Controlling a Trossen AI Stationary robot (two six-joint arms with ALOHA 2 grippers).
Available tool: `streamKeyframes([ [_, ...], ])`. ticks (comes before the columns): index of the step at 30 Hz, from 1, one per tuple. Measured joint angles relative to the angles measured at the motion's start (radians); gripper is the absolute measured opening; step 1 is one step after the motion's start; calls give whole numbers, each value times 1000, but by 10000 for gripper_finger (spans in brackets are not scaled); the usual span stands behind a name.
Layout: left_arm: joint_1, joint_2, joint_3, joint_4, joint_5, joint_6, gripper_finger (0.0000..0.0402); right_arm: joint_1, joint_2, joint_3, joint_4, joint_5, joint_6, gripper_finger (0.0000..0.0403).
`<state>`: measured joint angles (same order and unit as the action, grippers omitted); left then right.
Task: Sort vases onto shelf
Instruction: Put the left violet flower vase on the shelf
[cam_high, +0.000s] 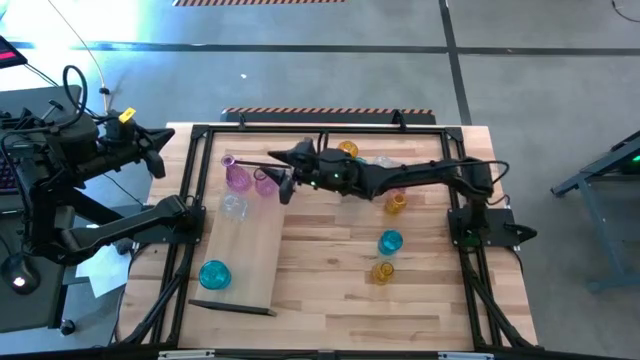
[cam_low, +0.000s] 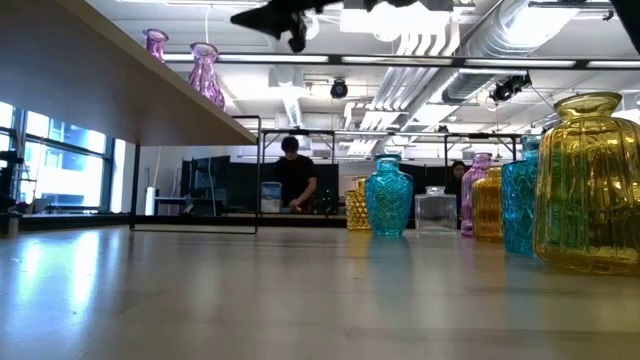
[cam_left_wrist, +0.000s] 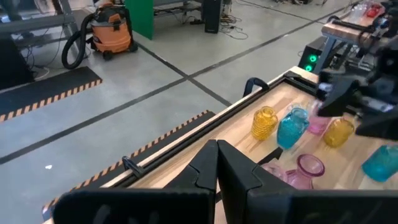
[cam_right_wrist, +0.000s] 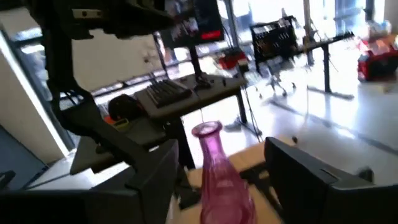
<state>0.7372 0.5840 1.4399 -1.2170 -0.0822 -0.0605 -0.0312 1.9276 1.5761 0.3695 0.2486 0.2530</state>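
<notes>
I had the right gripper (cam_high: 284, 187) reached out over the long light-wood shelf board (cam_high: 243, 262), its fingers part open and clear of a tall translucent pink glass vase (cam_right_wrist: 219, 177) that stood upright beyond their tips at the shelf's far end, beside another pink vase (cam_high: 237, 176). I judged this the placing step (the pads were clear of the glass), so the next move called for backing off without tipping it. The left gripper (cam_left_wrist: 217, 180) waited off the table's left edge, fingers pressed together.

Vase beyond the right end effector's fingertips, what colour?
Pink vase, translucent; clearest in the right wrist view.
</notes>
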Motion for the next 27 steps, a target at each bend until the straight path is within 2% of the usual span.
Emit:
streamKeyframes([
  [5, 0, 0, 0, -19, 0, 50, 0, 42, -44, 0, -81, 68, 33, 122],
  [10, 0, 0, 0, -18, 1, 72, 0, 55, -49, 0, -99, 30, 124, 17],
  [14, 0, 0, 0, -17, 1, 72, 0, 44, -48, 0, -206, -19, 230, 17],
  [20, 0, 0, 0, -16, 1, 65, 0, 47, -44, 0, -311, 61, 270, 5],
  [27, 0, 0, 0, -14, 1, 54, 0, 44, -42, -10, -410, 81, 324, 1],
])
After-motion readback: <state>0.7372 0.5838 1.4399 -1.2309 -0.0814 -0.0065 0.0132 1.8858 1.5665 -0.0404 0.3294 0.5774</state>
